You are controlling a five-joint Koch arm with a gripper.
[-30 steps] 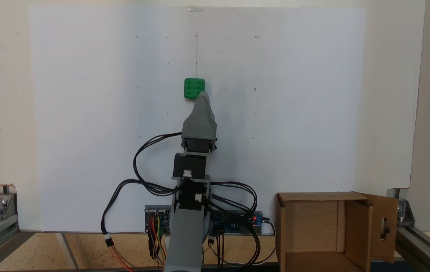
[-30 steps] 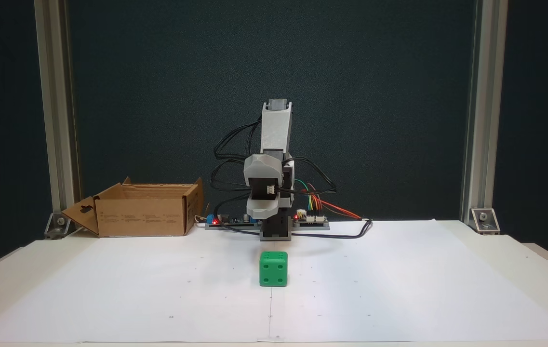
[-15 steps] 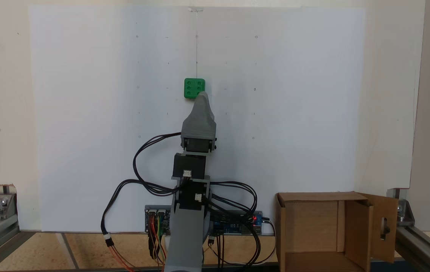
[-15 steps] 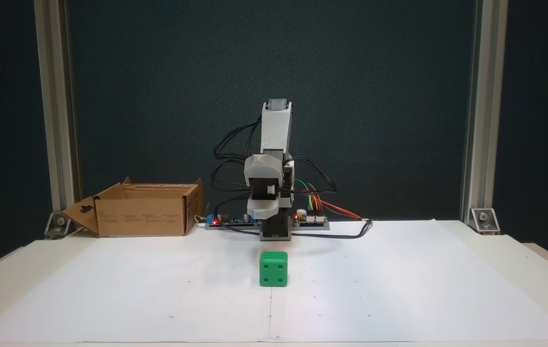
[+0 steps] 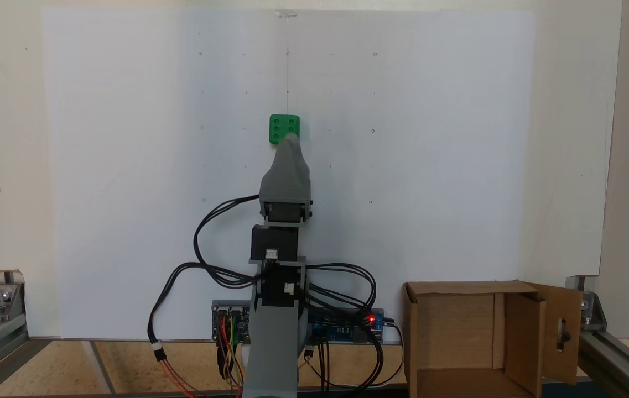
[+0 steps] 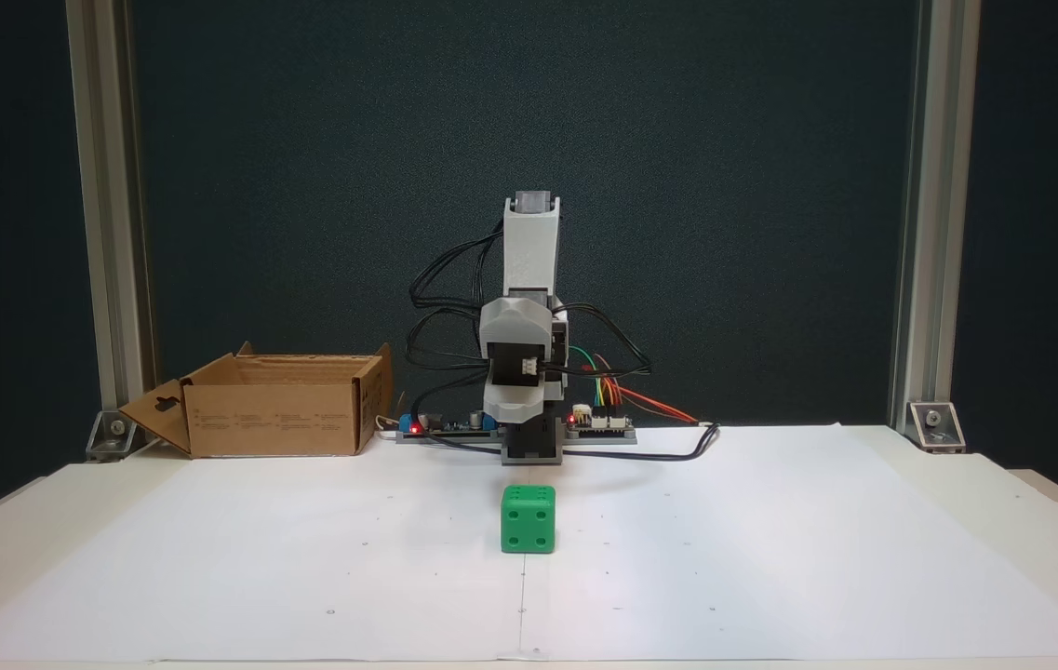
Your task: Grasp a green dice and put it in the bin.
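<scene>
In the fixed view facing the arm, the bin sits far left on the table, the green dice rests on the white paper at centre, and the end effector hangs raised behind it; its opening cannot be told

gripper: one grey tip visible at frame centre, jaws stacked, gap unreadable | green dice: lower right corner covered by that tip | bin: bottom cut off by lower right frame edge | arm base: cut off at bottom edge | board lettering: too small to read
</scene>
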